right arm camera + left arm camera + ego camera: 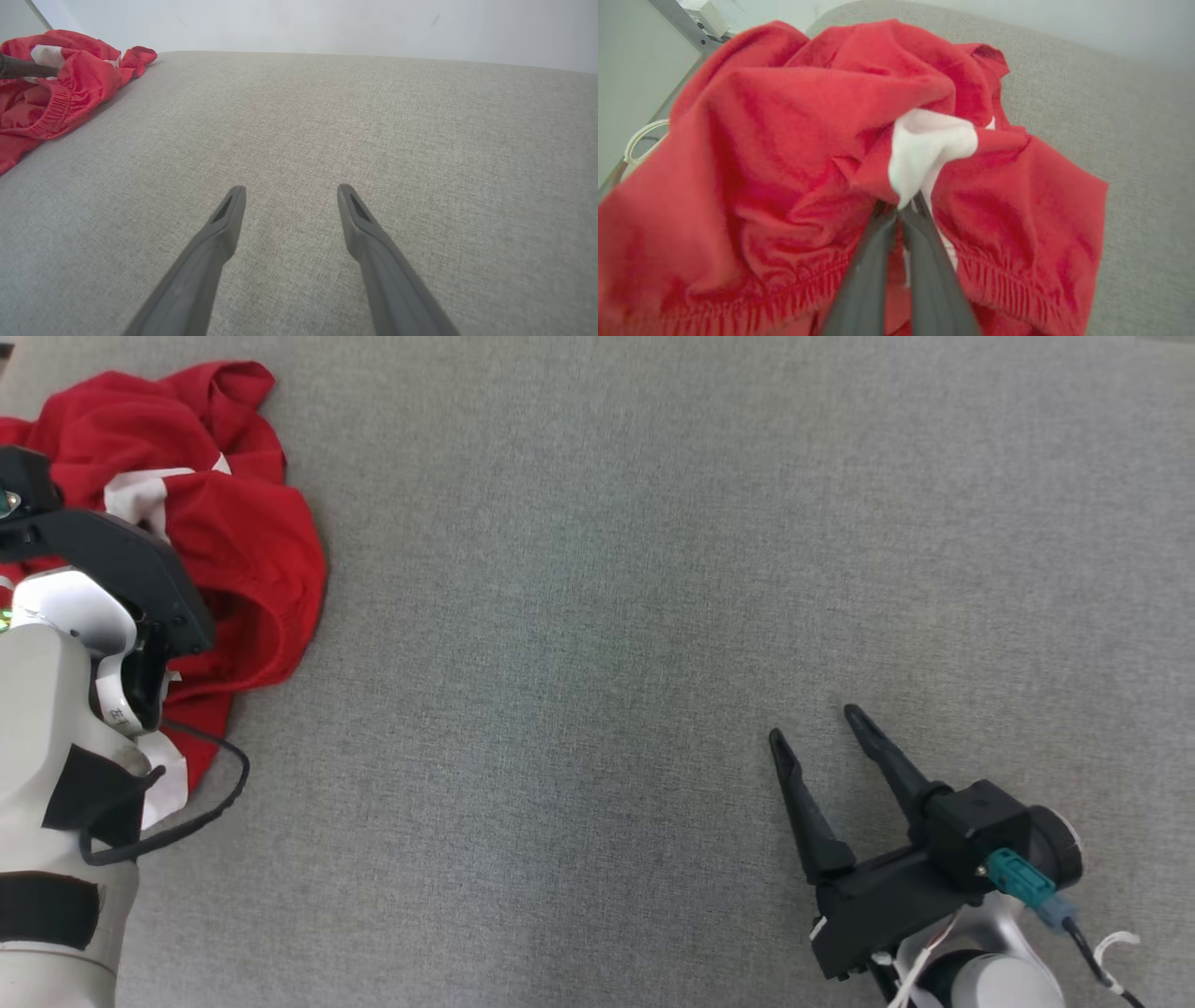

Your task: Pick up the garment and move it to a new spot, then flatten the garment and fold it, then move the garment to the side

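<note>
red garment (247,537) bunched up at left edge of grey surface (597,616). left gripper (901,210) pinched tight on its white patch. right gripper (813,723) fingers spread wide, well apart from it.

Garment (243,541) sits bunched at the far left of the cloth-covered surface (597,616), right up against its left edge. Left gripper (903,210) is in over the heap, jaws pinched together on a fold near its middle. At the near right, well apart from all that, the right gripper (817,723) hangs above bare surface, jaws spread, pointing far. A wall (327,23) stands behind the far edge.
</note>
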### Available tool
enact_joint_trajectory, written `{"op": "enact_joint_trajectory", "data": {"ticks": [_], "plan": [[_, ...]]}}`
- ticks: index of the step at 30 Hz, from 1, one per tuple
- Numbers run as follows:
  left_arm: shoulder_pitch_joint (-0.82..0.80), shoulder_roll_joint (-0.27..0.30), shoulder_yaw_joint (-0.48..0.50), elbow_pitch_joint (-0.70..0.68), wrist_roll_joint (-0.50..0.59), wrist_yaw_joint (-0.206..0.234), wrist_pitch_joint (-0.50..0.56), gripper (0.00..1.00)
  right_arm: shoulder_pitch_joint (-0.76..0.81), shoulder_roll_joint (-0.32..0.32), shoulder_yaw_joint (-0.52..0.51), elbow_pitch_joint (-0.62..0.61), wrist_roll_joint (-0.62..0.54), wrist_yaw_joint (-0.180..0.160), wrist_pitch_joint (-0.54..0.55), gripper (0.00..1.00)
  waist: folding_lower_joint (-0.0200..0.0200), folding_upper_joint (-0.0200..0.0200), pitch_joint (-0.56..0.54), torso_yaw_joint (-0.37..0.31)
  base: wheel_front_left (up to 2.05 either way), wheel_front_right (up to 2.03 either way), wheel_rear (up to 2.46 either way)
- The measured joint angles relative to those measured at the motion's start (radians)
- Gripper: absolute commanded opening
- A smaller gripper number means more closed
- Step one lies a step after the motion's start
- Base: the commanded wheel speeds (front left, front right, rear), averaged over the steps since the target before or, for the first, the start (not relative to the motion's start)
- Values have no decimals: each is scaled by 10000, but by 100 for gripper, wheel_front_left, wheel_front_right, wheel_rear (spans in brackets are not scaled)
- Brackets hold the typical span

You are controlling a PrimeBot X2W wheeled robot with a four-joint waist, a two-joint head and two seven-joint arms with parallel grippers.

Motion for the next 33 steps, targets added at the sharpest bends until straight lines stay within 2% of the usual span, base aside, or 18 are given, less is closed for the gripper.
{"op": "enact_joint_trajectory", "data": {"ticks": [12, 16, 20, 28, 33], "plan": [[-235, 357, -360, -539, 334, -127, -539, 0, 12, 330, 33, 1484, 510, 0, -834, 100, -4, -3, -1715, -104, 0, 0, 0], [-252, 163, -470, -1055, 347, -111, -861, 0, 278, 362, -247, 1927, 715, 0, -1106, 100, -5, -3, -2489, -205, 0, 0, 0], [-273, -355, -533, -1799, 201, -207, -1214, 0, 443, 376, -443, 2157, 989, 0, -1283, 100, -5, -3, -3239, -424, 0, 0, 0], [-315, -1085, -876, -3628, -65, -453, -1327, 0, 527, 382, -830, 2098, 978, 0, -1289, 100, -4, -4, -4178, -1507, 0, 0, 0], [-151, -1398, -1114, -4541, -144, -372, -1087, 0, 566, 385, -828, 1990, 991, 0, -1229, 100, -4, -4, -4405, -2463, 0, 0, 0]]}}
